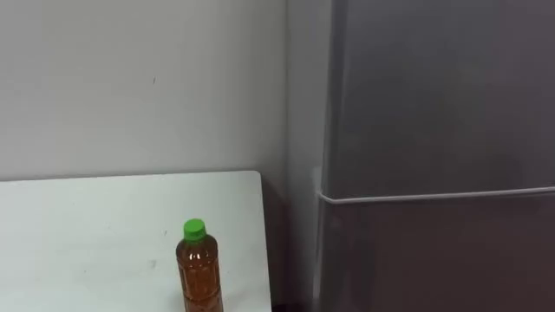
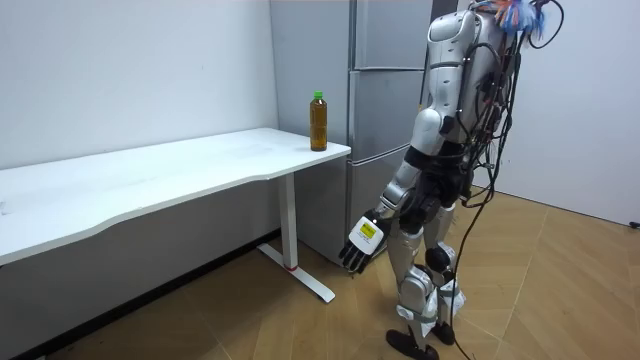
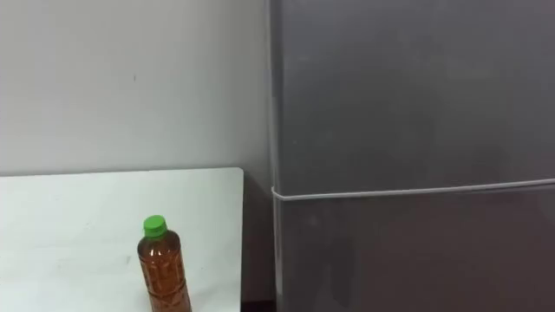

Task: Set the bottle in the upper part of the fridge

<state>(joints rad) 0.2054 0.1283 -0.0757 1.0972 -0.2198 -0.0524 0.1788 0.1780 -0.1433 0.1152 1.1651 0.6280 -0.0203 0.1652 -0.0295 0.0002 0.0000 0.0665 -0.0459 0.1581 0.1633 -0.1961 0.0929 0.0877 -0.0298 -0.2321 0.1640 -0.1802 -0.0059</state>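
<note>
One bottle (image 1: 199, 270) of brown liquid stands upright on the white tabletop (image 1: 87, 225), topped by a green cap (image 1: 194, 229). It sits close to the tabletop's corner nearest the fridge (image 1: 434, 104), with nothing touching it and neither hand on it. A narrow dark gap separates the tabletop's edge from the fridge's side.

The fridge is tall and grey, and all three doors are closed. A thin pale seam (image 1: 434, 196) runs across its front between the upper door (image 1: 442, 95) and the one below it. A plain light wall (image 1: 130, 78) rises behind the tabletop.

In the room view the robot stands upright on the wooden floor (image 2: 560, 280), just in front of the fridge and facing it, with the tabletop's end off to its left. Its left hand (image 2: 362, 243) hangs low beside its thigh, well below the tabletop and well apart from the bottle. The fingers (image 2: 350, 260) point down, loosely relaxed and slightly spread, holding nothing.
</note>
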